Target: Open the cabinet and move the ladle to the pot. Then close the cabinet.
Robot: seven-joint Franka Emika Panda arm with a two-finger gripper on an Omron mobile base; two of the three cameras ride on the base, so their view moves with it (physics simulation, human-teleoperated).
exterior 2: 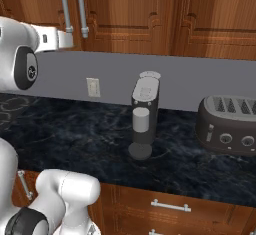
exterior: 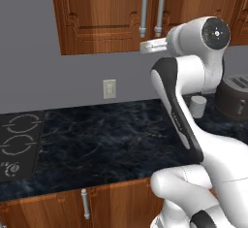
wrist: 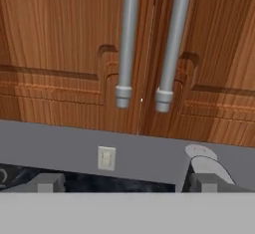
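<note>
**Entry: wall cabinet shut, arm raised to its handles, nothing yet opened**

Landmark for all positions: the cabinet (wrist: 64, 44).

- **The cabinet** — reddish-brown wood, two raised-panel doors, both closed and meeting flush at the centre seam. It hangs on the grey wall above the table (exterior: 106, 135).
- **Left handle** (wrist: 127, 39) and **right handle** (wrist: 174, 39) — long silver vertical bars, one on each side of the seam, their lower ends stopping just above the cabinet's bottom edge.
- **The claw** (wrist: 124, 183) — released, fingers spread wide, holding nothing. It sits in front of the cabinet's bottom edge and faces the two handles, touching neither as far as can be made out. In the left base view it shows as a pale block (exterior: 154, 46) right under the handle ends.
- **Wall socket** (exterior: 109, 89) — on the grey wall, below the cabinet and left of the seam.
- **Coffee machine** (exterior 2: 144, 114) — on the table, below the cabinet and to its right.
- **Toaster** (exterior 2: 227, 124) — on the table, further right of the cabinet than the coffee machine.
- **Hob** (exterior: 17, 144) — set in the table, below and left of the cabinet.
- **The ladle** — presumably behind the closed doors; its place cannot be confirmed.

**Progress, as judged:** at the very start. The arm is lined up for a handle, but no door is open. Left to do: grip and pull a door, fetch the ladle, carry it to the pot, shut the cabinet.
</note>
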